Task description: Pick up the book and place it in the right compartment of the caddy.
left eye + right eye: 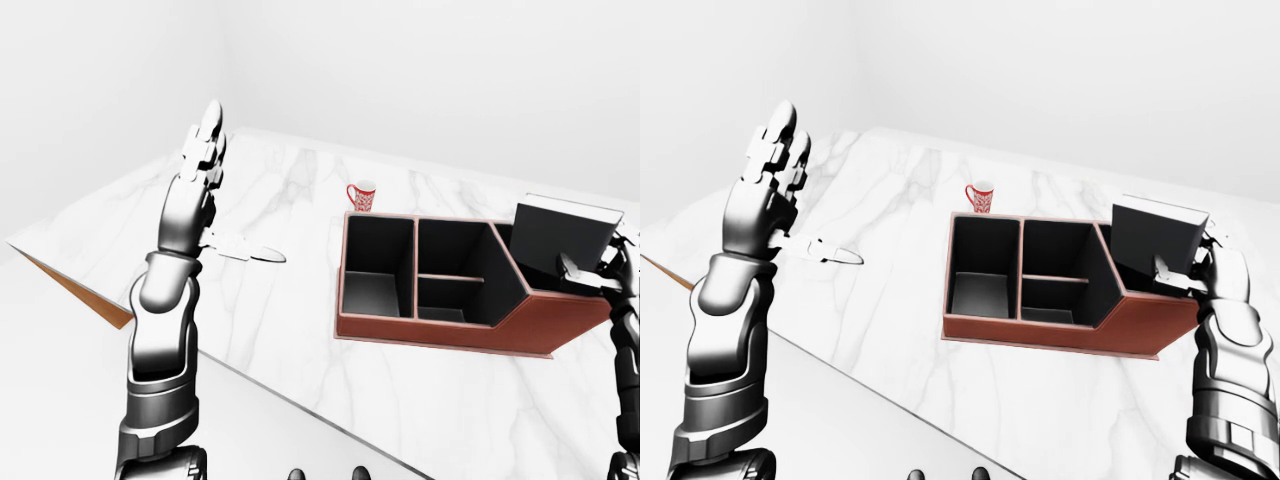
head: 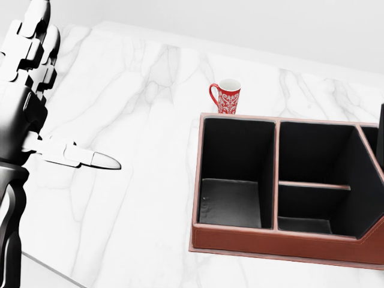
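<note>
Right-eye view: dark book [image 1: 1152, 245], white-edged

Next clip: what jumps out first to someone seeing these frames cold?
The brown caddy with black compartments sits right of centre on the white marble table, and the right hand holds a dark book over its right end. At the left, the left hand is raised with open fingers, holding nothing. A small red patterned mug stands just above the caddy's upper left corner.
</note>
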### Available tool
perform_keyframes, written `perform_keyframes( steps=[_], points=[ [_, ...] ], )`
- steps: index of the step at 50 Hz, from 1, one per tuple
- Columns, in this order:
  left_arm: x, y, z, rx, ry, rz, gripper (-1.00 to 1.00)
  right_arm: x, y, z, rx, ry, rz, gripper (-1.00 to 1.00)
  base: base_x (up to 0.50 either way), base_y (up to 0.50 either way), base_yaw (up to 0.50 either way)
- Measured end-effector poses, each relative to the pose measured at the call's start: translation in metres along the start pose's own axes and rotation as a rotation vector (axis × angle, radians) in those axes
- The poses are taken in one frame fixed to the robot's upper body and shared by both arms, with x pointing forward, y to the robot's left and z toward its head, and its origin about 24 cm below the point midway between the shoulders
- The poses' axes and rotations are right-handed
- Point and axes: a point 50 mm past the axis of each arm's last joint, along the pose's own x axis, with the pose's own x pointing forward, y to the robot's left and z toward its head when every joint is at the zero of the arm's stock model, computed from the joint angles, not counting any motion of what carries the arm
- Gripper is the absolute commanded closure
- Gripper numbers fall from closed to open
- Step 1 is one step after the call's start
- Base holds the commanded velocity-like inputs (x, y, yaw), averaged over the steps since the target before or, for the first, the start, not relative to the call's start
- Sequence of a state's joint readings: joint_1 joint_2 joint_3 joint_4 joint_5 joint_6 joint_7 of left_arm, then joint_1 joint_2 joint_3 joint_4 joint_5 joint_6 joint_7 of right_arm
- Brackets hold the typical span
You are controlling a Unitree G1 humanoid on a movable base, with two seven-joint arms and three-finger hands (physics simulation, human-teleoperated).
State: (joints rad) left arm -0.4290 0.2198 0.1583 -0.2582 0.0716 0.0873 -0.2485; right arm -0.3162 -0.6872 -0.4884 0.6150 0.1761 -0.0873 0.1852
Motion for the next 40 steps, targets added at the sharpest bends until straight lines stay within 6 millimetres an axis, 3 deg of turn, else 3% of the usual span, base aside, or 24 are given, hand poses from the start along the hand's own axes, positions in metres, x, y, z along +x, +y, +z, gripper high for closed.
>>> perform_keyframes(
  steps=[20,40],
  points=[
    [0.0,-0.001,-0.004,-0.001,0.018,-0.002,-1.0,0.004,0.004,-0.005,0.0,0.03,0.004,1.0,0.0,0.0,0.0],
    [0.002,0.001,0.006,0.014,-0.026,-0.003,-1.0,0.006,0.004,-0.006,0.001,0.043,-0.001,1.0,0.0,0.0,0.0]
  ],
)
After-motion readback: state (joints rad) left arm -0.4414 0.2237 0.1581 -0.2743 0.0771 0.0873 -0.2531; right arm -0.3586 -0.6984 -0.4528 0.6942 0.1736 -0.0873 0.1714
